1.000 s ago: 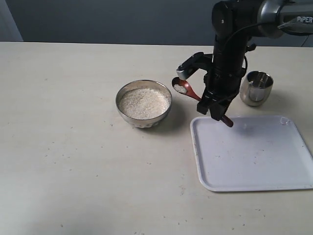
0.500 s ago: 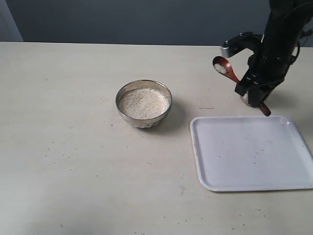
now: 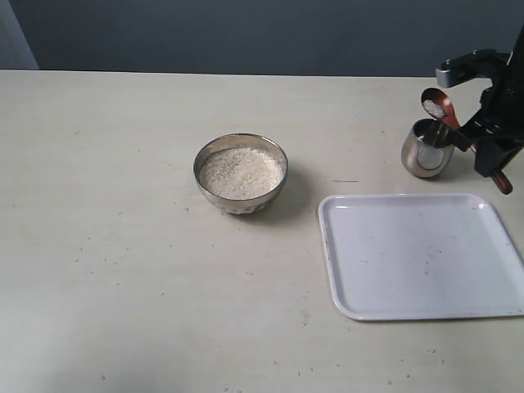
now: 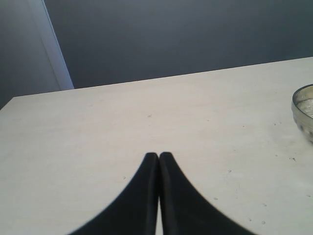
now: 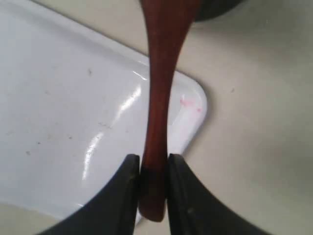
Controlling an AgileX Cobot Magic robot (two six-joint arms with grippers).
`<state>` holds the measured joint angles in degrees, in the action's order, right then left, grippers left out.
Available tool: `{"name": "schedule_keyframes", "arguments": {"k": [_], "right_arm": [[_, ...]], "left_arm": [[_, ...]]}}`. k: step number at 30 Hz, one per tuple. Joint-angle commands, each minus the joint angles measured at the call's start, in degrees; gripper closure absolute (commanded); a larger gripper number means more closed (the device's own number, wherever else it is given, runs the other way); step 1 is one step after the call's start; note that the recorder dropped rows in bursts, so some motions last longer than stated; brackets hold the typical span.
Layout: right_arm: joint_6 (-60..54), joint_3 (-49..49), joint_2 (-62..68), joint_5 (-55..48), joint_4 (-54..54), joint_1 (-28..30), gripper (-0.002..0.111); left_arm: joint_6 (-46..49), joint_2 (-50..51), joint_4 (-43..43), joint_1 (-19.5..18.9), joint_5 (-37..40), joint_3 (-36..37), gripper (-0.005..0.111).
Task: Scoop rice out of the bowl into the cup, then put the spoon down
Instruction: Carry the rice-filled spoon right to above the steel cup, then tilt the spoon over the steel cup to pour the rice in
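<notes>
R gripper (image 5: 151, 166) clamped on spoon (image 3: 446, 119) handle end; scoop w/ rice (image 3: 434, 108) above cup (image 3: 426, 154), nr table (image 3: 123, 246) far-right edge. L gripper (image 4: 159, 159) pinched together, empty. Spoon prob light, stiff, glossy-slick; tilt spills grains

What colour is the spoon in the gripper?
Glossy dark reddish-brown; the spoon shows best in the right wrist view, held by the right gripper.

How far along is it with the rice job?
Scooping looks done: the spoon carries rice, clear of the bowl. In hand: the right claw grips the handle, holding the scoop up by the cup. Left: tip the rice in, then set the spoon down.
</notes>
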<state>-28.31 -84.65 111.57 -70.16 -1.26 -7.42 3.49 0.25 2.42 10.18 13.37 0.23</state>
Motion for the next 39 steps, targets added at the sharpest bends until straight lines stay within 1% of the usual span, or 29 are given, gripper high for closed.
{"name": "schedule_keyframes", "arguments": {"k": [1,39], "right_arm": [[-0.1,0.03,-0.61,0.19,-2.58,1.64,0.109],[0.51,0.03,-0.61,0.19,-5.03,1.65,0.109]], "left_arm": [[-0.37,-0.25,0.07,0.23,-0.08,-0.23,0.106],[-0.37,-0.25,0.07,0.23,-0.08,-0.23,0.106]]}}
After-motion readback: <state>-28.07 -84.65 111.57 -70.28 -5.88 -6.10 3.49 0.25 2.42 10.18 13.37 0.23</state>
